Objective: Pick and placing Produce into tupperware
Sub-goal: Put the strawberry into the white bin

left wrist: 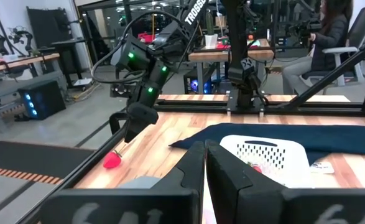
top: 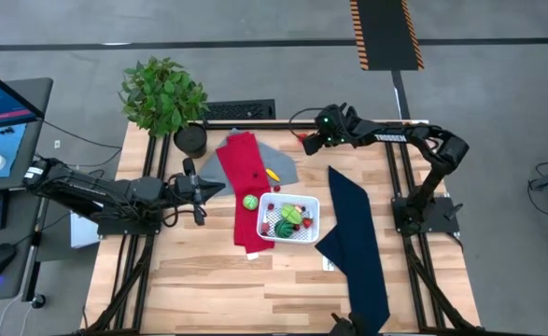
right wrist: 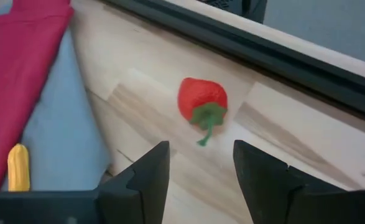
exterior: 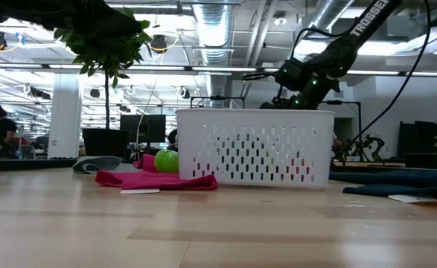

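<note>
Right gripper, high view: the right gripper [top: 308, 142] hangs over the table's far edge, near the red cloth [top: 244, 191] and grey cloth [top: 275, 166]; its fingers cannot be made out here.
Left gripper, high view: the left gripper [top: 219, 189] waits at the red cloth's left edge, fingers pressed together.
Tupperware, high view: the white tupperware [top: 313, 224] sits mid-table between the red cloth and the navy cloth [top: 358, 245], with red and green produce inside; a green fruit [top: 250, 202] lies on the red cloth just beside it.
Low view: the tub stands on the wood, the green fruit [exterior: 167, 161] on the red cloth to its side.
Left wrist view: a strawberry [left wrist: 112, 160] lies on the wood just below the right gripper [left wrist: 121, 129], apart from it.
Right wrist view: the fingers [right wrist: 146, 176] stand spread, holding nothing; the strawberry [right wrist: 202, 100] lies on bare wood ahead of the gap, untouched, stem toward the fingers. A yellow piece [right wrist: 18, 167] lies on the grey cloth.
</note>
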You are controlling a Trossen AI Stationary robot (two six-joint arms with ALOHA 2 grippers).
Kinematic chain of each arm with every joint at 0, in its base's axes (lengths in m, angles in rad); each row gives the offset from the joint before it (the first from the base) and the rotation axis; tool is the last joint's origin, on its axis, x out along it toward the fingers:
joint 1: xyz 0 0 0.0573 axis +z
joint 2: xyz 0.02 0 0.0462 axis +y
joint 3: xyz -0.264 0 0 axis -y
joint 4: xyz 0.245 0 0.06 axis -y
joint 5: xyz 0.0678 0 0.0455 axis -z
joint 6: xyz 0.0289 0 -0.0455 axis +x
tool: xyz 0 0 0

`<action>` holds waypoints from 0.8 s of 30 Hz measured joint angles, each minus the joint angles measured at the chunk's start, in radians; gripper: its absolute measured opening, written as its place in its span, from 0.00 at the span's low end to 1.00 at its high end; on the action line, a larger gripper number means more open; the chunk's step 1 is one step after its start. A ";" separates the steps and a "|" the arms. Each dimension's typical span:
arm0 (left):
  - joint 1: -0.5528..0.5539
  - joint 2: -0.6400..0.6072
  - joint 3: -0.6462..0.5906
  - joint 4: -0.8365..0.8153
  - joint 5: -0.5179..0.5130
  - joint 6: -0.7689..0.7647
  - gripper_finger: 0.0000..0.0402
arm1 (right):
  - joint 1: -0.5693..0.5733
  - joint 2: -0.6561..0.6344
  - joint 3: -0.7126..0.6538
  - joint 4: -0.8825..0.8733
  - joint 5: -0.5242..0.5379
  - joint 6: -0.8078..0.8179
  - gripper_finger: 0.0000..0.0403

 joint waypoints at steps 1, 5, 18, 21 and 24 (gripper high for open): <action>0.000 0.000 0.000 0.000 0.000 0.000 0.02 | -0.004 0.000 0.000 0.001 -0.001 0.002 0.49; 0.000 0.000 0.000 0.000 0.000 0.000 0.02 | -0.008 0.000 0.000 0.002 -0.003 -0.001 0.49; 0.000 0.000 0.000 0.004 -0.001 -0.001 0.02 | -0.018 0.000 0.000 -0.024 -0.088 0.059 0.46; 0.000 0.000 0.001 0.004 -0.001 -0.006 0.02 | -0.034 0.000 0.000 -0.038 -0.107 0.079 0.45; 0.000 0.000 0.001 0.004 -0.001 -0.006 0.02 | -0.051 0.000 0.000 -0.040 -0.135 0.087 0.46</action>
